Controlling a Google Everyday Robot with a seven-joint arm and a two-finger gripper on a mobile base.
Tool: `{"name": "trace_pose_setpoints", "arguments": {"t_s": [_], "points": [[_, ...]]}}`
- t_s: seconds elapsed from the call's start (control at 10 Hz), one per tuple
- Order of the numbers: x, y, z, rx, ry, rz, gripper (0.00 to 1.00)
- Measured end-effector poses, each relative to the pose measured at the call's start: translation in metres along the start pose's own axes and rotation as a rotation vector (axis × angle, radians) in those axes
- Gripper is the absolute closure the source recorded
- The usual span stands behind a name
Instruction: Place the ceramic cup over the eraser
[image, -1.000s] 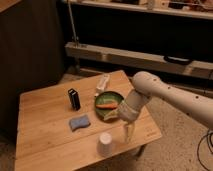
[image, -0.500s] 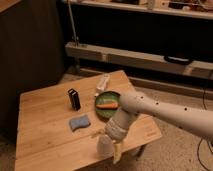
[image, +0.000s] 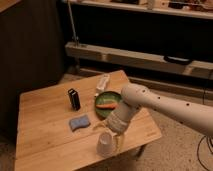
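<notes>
The white ceramic cup (image: 104, 145) stands on the wooden table (image: 45, 135) near its front edge. My gripper (image: 109, 136) is well above the table near the cup, above and to the right of it, and the white arm reaches in from the right. The black eraser (image: 74, 99) stands upright further back and to the left, well apart from the cup and the gripper.
A wavy blue pad (image: 80, 122) lies between eraser and cup. A green plate (image: 100, 111) holding an orange item (image: 106, 105) sits behind the gripper. A flat white bar (image: 102, 82) lies at the table's back edge. Metal shelving stands behind.
My gripper has moved from near the green plate toward the front of the table and is now near the cup. The cup, eraser and pad have not moved.
</notes>
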Motion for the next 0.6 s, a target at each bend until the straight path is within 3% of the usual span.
{"name": "trace_pose_setpoints", "arguments": {"t_s": [0.4, 0.6], "points": [[0.033, -0.008, 0.036, -0.022, -0.06, -0.028, 0.2], [0.043, -0.016, 0.039, -0.014, -0.054, -0.028, 0.21]]}}
